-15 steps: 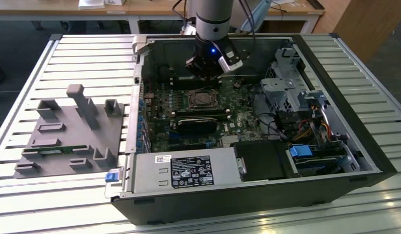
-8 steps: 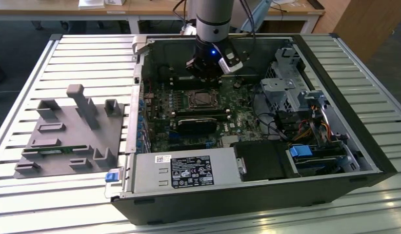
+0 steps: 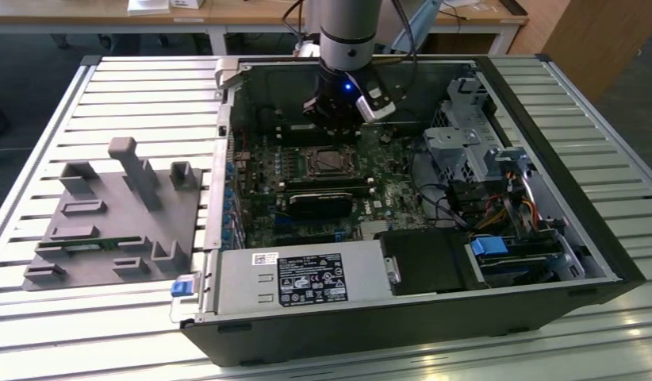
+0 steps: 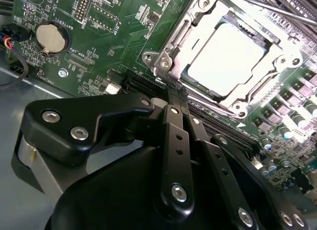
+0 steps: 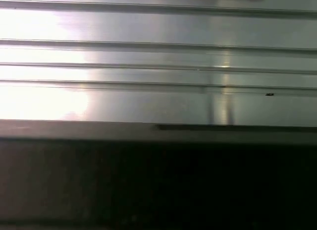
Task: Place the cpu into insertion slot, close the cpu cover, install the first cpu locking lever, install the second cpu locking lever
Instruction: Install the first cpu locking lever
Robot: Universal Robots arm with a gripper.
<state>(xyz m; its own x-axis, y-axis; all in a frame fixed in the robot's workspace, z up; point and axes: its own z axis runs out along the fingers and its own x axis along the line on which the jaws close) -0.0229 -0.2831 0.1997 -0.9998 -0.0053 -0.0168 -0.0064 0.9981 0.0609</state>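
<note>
The gripper [image 4: 174, 93], its claw pinched narrow, sits just beside the cpu cover [image 4: 178, 34]. The cpu [image 4: 225, 59] lies beneath the cover. I'd push the locking lever [image 4: 218, 107] slowly and squarely.

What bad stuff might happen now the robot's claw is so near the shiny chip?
1. The gripper sits right at the cpu cover corner; a sideways push might scrape the green board and its small parts.
2. The thin wire lever along the cover's edge looks springy; it might slip and snap back.
</note>
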